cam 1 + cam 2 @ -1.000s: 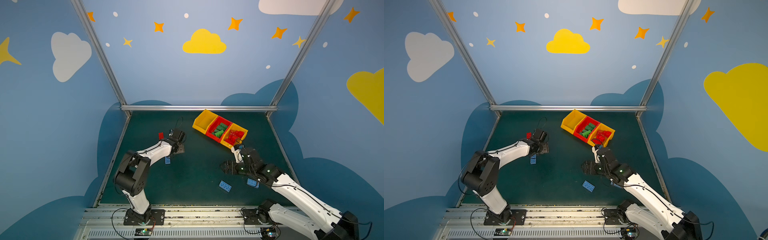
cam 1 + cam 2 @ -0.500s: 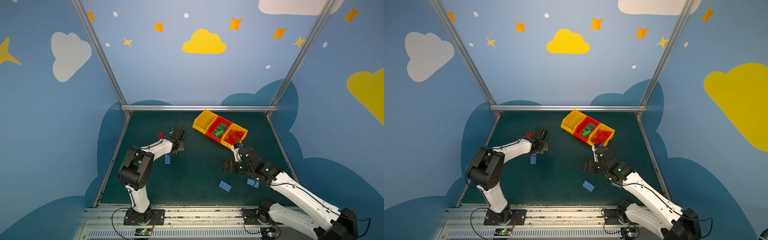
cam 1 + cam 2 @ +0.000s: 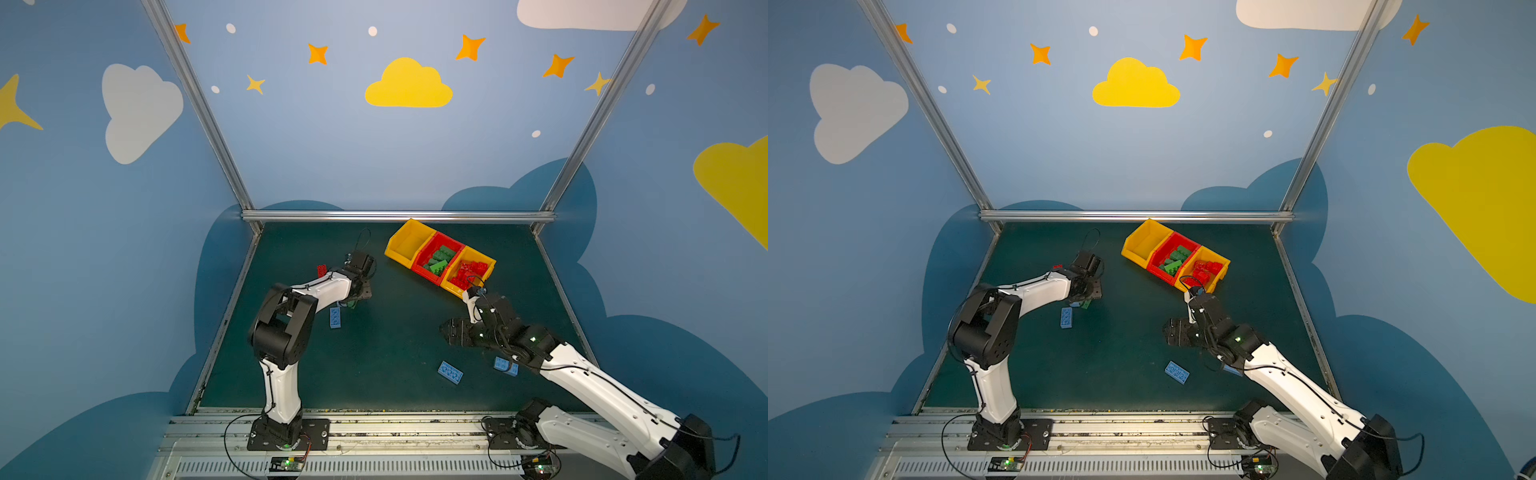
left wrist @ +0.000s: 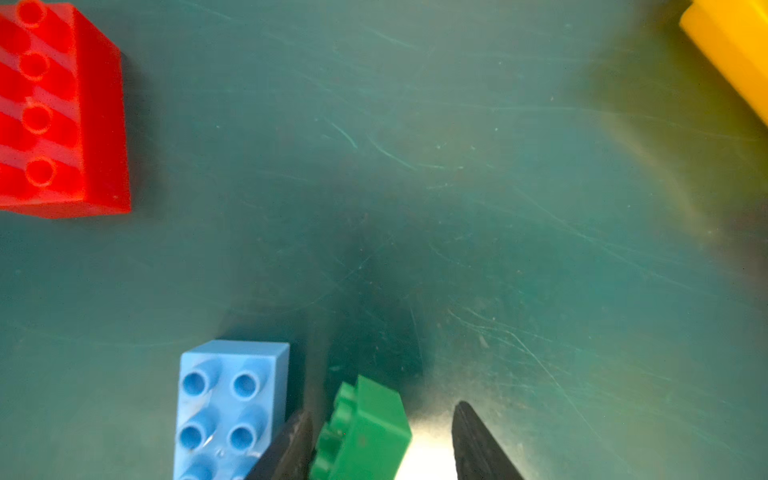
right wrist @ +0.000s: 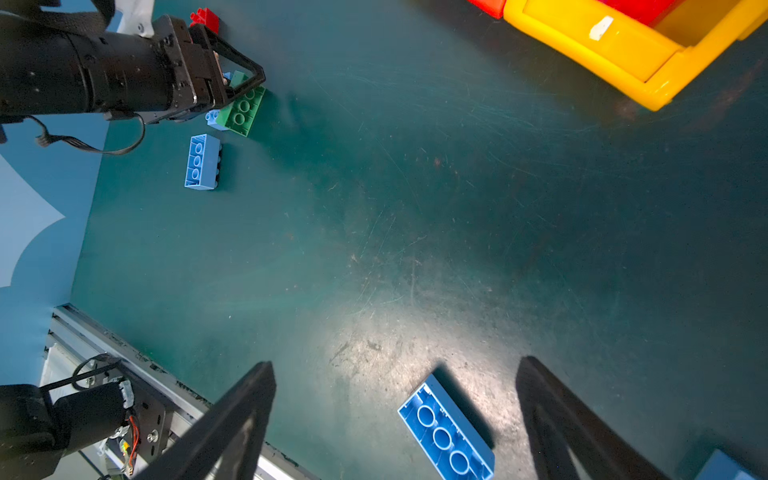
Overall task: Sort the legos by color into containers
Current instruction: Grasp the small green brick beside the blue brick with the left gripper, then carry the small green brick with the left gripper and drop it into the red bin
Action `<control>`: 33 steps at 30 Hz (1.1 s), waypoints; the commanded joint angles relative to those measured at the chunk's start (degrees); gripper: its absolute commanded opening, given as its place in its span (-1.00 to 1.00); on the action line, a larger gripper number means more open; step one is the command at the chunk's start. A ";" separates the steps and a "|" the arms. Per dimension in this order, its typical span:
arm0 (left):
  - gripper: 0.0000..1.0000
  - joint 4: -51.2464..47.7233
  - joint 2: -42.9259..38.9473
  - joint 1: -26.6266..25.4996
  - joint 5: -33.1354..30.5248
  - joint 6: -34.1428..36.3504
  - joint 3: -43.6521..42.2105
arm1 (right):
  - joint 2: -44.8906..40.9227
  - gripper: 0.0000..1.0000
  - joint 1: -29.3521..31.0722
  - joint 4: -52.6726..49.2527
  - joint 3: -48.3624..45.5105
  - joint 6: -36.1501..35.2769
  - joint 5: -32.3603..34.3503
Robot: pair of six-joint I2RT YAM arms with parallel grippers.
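No legible text, numbers or brand marks in any view. Only candidate is a small white sticker [image 5: 600, 28] on the front lip of the yellow bin [image 5: 623, 54] in the right wrist view. It's too small and blurred to read.

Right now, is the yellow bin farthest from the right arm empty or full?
Empty. In both top views that yellow bin shows only its bare yellow floor, nothing inside.
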 commanded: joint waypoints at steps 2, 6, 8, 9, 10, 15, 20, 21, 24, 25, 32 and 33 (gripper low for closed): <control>0.06 -2.52 1.36 0.26 0.82 -0.41 1.48 | -0.14 0.78 0.13 -0.98 1.70 -1.44 1.23; -0.08 -3.44 1.62 -0.07 1.45 -0.65 1.18 | 0.22 0.78 -0.03 -0.67 1.72 -1.81 1.15; -0.09 -3.62 1.22 -0.53 1.15 -1.01 0.11 | 0.31 0.78 -0.06 -0.30 1.65 -1.88 0.95; -0.08 -3.52 0.89 -0.79 1.06 -1.08 -0.45 | 0.31 0.78 -0.09 -0.07 1.55 -1.92 0.75; -0.08 -3.41 0.53 -1.04 0.93 -1.30 -1.09 | 0.40 0.78 -0.14 0.16 1.49 -1.90 0.63; -0.07 -3.23 -0.73 -2.12 0.10 -2.08 -3.71 | 0.57 0.78 -0.18 0.69 1.47 -2.05 0.02; -0.24 -3.16 -0.85 -2.76 -0.47 -2.78 -5.22 | -1.03 0.78 -0.17 -0.09 1.12 -2.18 0.35; -0.33 -3.16 -0.94 -2.88 -0.48 -2.92 -5.38 | -1.50 0.78 -0.26 -0.38 0.97 -2.18 0.53; -0.59 -3.54 -0.98 -3.29 -0.60 -3.26 -5.50 | -2.73 0.78 -0.28 -0.96 0.65 -2.18 0.79; -0.65 -3.88 -1.08 -3.70 -0.74 -3.37 -5.29 | -3.15 0.78 -0.24 -1.18 0.55 -2.16 0.79; -0.83 -8.22 -0.39 -6.29 -0.28 -2.74 2.70 | -5.76 0.78 -0.39 -1.97 -0.17 -2.06 1.64; -0.83 -9.37 0.34 -7.01 -0.44 -2.20 5.61 | -6.07 0.78 -0.48 -1.95 -0.37 -2.12 1.89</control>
